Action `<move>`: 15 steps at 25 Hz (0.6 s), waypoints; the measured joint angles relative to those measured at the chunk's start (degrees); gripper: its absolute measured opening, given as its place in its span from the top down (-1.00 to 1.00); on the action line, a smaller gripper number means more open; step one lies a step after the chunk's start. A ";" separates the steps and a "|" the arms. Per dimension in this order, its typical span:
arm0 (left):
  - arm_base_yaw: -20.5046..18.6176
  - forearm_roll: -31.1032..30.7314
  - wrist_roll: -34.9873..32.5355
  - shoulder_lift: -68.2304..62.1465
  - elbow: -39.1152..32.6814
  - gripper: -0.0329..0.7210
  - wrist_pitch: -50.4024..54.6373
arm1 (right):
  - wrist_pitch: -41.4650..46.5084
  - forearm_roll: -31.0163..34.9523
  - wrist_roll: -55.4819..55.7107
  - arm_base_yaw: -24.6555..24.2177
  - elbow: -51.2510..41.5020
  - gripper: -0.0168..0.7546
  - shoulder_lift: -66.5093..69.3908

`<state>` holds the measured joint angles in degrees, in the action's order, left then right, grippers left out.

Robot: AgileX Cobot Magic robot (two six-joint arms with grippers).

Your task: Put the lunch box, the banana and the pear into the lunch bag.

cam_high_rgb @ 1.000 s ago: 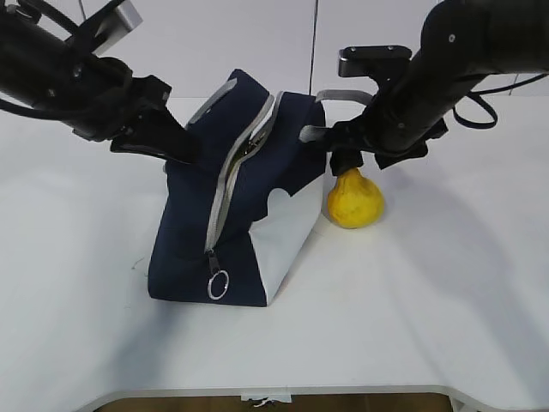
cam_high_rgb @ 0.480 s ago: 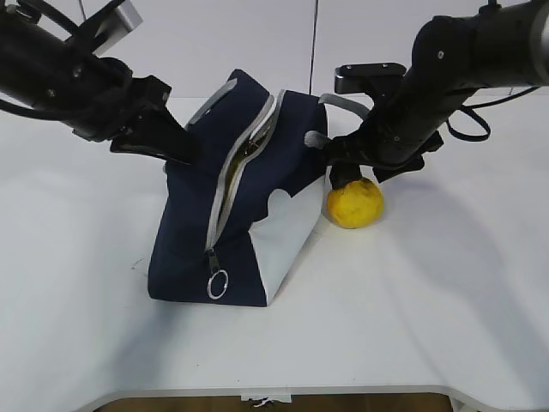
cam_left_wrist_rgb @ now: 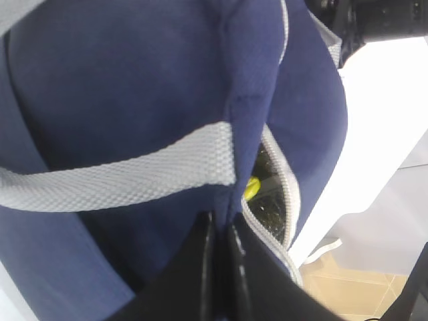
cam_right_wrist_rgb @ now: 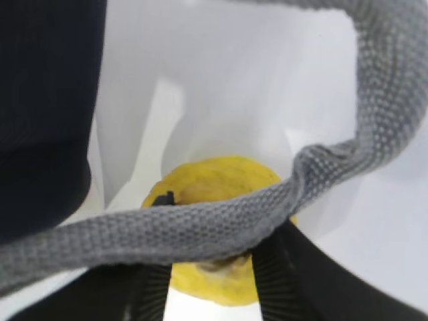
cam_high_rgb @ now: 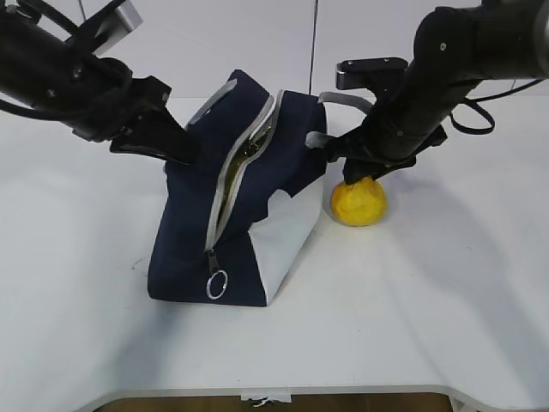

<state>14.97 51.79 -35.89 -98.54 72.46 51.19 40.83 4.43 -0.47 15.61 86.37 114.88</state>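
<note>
Not seeing any brand, label or readable writing anywhere, just plain navy fabric and grey webbing

Lunch bag (cam_high_rgb: 236, 202) sitting mid-table (cam_high_rgb: 77, 283), zipper (cam_high_rgb: 232, 184) standing partly open along the top, metal ring pull (cam_high_rgb: 217, 284) hanging at the near end, white end panel (cam_high_rgb: 287, 232) facing the camera. Peeking through the slit in the left wrist view: a small bit of something yellow (cam_left_wrist_rgb: 252, 188) inside, too little showing to say what

Left gripper (cam_left_wrist_rgb: 219, 231) pinching the bag's navy fabric at the left edge of the opening, fingers pressed tight together on a fold just under a grey handle strap (cam_left_wrist_rgb: 120, 175). In the exterior view reaching in from the upper left (cam_high_rgb: 176, 146)

Pear (cam_high_rgb: 358, 201) resting on the table just beside the bag's right side, by the white panel. Right gripper (cam_high_rgb: 358, 176) sitting down over the top of the pear; in the wrist view the ribbed fingers (cam_right_wrist_rgb: 273, 287) straddling the fruit (cam_right_wrist_rgb: 214, 194) on both sides, seemingly touching it, though a real grip is hard to call. Another grey handle (cam_right_wrist_rgb: 287, 180) draping right across that view between camera and pear

Plenty of bare white table toward the near edge and out to the right of the pear; the bag wall crowding the pear on its left
</note>
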 joint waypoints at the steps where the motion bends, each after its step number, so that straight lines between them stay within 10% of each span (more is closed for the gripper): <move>1: 0.00 0.00 0.00 0.00 0.00 0.93 0.00 | 0.30 0.03 0.00 0.00 0.00 0.24 0.00; 15: 0.00 0.00 0.00 0.00 0.00 0.93 0.00 | 8.34 -0.85 -0.65 0.00 0.28 0.28 -1.59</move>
<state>14.97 51.79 -35.89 -98.54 72.46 51.19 49.18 3.58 -1.12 15.61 86.65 113.29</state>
